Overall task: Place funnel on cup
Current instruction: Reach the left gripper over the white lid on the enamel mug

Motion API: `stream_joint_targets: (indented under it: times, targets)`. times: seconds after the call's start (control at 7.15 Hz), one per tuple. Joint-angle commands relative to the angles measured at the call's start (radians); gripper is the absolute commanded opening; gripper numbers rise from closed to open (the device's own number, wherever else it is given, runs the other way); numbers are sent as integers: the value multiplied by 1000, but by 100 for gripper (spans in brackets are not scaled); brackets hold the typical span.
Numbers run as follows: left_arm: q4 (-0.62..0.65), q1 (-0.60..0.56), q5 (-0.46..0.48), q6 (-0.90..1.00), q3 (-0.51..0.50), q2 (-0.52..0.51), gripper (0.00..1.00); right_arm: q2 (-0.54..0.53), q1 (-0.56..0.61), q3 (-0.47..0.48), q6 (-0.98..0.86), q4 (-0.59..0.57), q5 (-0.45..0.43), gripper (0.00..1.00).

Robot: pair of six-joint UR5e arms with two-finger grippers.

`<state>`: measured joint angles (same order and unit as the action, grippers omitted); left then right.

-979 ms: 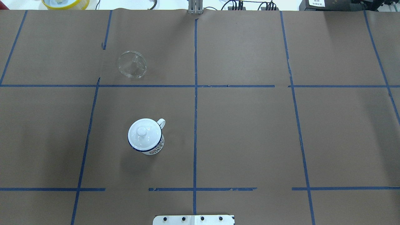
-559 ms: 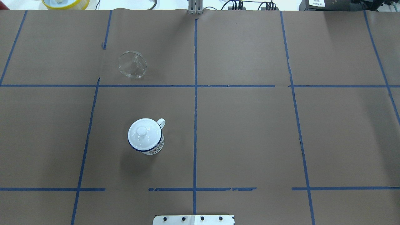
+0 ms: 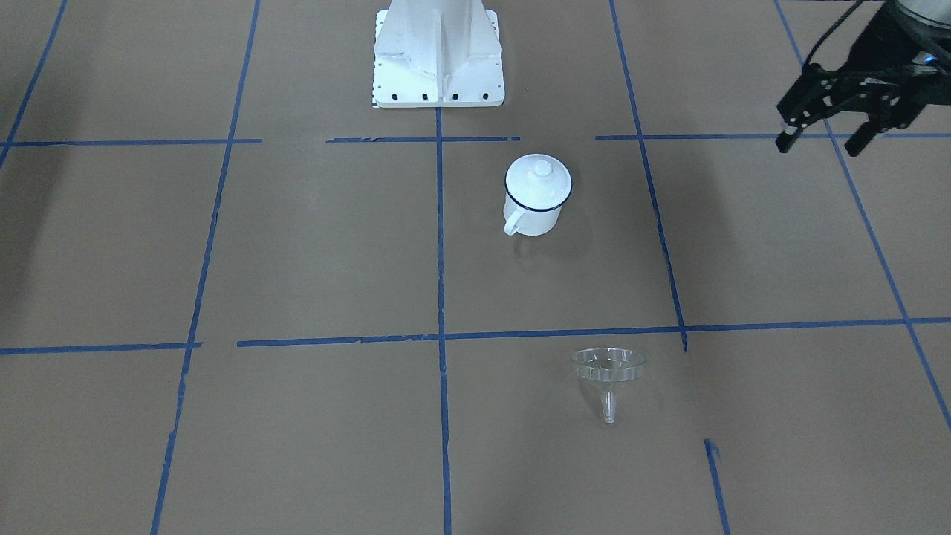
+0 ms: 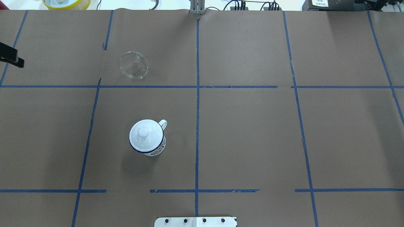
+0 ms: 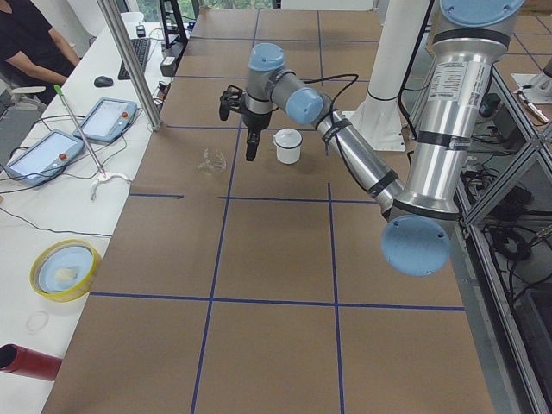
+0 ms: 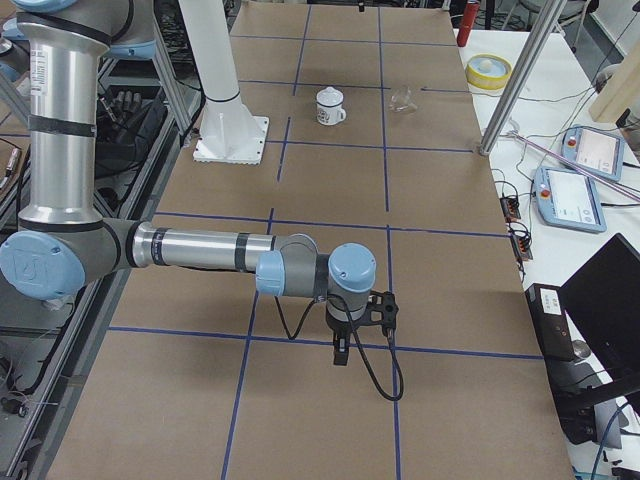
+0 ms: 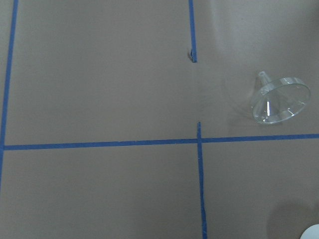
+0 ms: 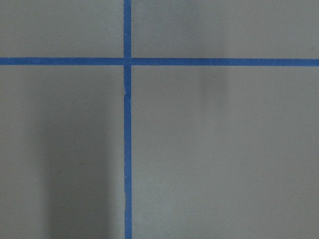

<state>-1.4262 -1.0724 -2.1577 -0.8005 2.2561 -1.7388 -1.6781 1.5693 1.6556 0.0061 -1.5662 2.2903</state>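
The clear funnel lies on its side on the brown paper, also in the overhead view and the left wrist view. The white cup with a dark blue rim stands upright nearer the robot, handle out; a white lid with a knob sits on it. My left gripper is open and empty, in the air off to the left of both; one dark tip shows at the overhead view's left edge. My right gripper hangs over bare paper far from both; it is open.
The white robot base stands at the near table edge. A yellow bowl and cables lie beyond the far edge. A metal pole and tablets stand on the side table beyond the funnel, where a person sits.
A dark tip of my left gripper has come into the overhead view at its left edge. The funnel and the cup have not moved.
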Motion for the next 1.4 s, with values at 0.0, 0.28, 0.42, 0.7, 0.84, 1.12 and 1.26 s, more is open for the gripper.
stream_joint_targets:
  times: [0.0, 0.28, 0.42, 0.7, 0.84, 1.12, 1.26]
  targets:
    - [30, 220, 87, -204, 42, -77, 100, 0, 0, 1, 0, 0, 0, 100]
    - [270, 401, 212, -331, -22, -318, 100, 0, 0, 0, 0, 0, 0, 100]
    - [301, 426, 217, -332, -64, -374, 100, 0, 0, 1, 0, 0, 0, 100]
    - [223, 474, 216, -371, -146, -395, 100, 0, 0, 0, 0, 0, 0, 100]
    - [111, 482, 220, -431, -212, -386, 100, 0, 0, 0, 0, 0, 0, 100]
    - [53, 523, 266, -442, -282, -383, 100, 0, 0, 1, 0, 0, 0, 100]
    - [26, 525, 275, -441, -297, -378, 98, 0, 0, 1, 0, 0, 0, 100]
